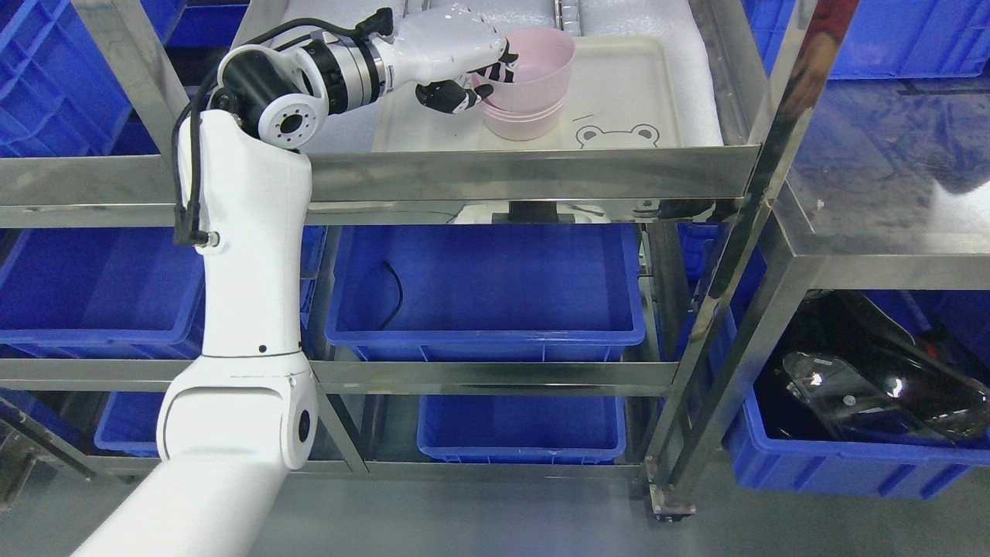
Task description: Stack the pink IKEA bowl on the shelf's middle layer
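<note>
No readable brand or lettering anywhere, just a little bear face outline (617,136) printed on the near edge of the cream tray (642,77). Sitting on that tray, toward its left half: pink bowl (534,66) nested into a second pink bowl (520,124), upper one tilted a bit. Left hand (464,66) clamped on the upper bowl's left rim, dark fingertips (452,97) curled against the outer wall, thumb side hooked over the edge. Tray itself parked on white foam padding (657,23) on the steel shelf (534,174).

Around the tray: shiny front lip of the shelf just in front of it, angled steel posts (773,116) to its right, crowding the access a bit. Below the tray, a big blue bin (487,309) with a black cable (394,290) inside, another blue bin (522,429) lower still. Off to the tray's lower right, blue crate (851,464) holding glossy black parts (874,379).
</note>
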